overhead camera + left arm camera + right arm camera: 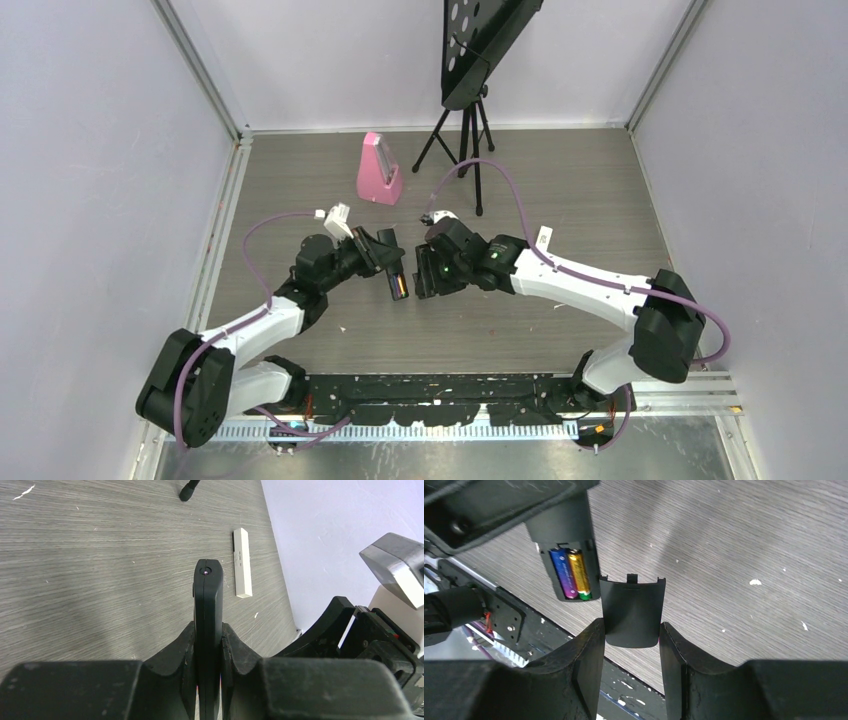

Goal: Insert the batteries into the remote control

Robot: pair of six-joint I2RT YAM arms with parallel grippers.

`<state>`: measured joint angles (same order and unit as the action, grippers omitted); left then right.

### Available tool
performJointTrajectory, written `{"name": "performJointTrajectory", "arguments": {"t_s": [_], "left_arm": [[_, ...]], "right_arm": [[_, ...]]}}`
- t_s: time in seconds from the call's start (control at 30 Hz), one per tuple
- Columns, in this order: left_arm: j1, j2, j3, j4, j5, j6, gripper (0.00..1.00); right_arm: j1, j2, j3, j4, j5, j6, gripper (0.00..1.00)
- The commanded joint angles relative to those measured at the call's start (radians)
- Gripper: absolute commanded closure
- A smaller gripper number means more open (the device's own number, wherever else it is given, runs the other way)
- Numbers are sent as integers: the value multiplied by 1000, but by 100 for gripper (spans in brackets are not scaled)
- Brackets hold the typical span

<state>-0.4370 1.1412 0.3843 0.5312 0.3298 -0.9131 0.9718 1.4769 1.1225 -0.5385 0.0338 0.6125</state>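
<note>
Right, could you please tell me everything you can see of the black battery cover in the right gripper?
The battery cover is a thin, curved black panel, matte plastic by its look, with a small centre tab and notched corners on its far edge and a rounded near end. The right gripper clamps its two side edges, holding it above the table. Its tabbed edge sits close beside the remote control's open compartment, where two batteries lie; whether cover and remote touch is unclear.

Pinching the black back cover (632, 612) between the two fingers (586, 665), holding it just beside the remote control (565, 530) with its purple and gold batteries (572, 575) showing, above the grey bench (749, 540).
</note>
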Motion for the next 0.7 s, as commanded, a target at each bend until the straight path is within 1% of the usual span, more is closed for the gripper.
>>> {"name": "performJointTrajectory", "arguments": {"t_s": [0.0,0.17,0.43,0.67], "left_arm": [[5,-8,6,65,3,-29,100],[6,-22,16,23,-10,-64,100],[6,-41,35,-6,-20,-93,100],[5,-34,54,-37,2,-137,100]], "right_arm": [[17,4,60,91,-3,27,61],[29,26,82,123,-20,27,61],[41,70,107,125,-64,35,60],[46,91,110,132,-76,37,60]]}}
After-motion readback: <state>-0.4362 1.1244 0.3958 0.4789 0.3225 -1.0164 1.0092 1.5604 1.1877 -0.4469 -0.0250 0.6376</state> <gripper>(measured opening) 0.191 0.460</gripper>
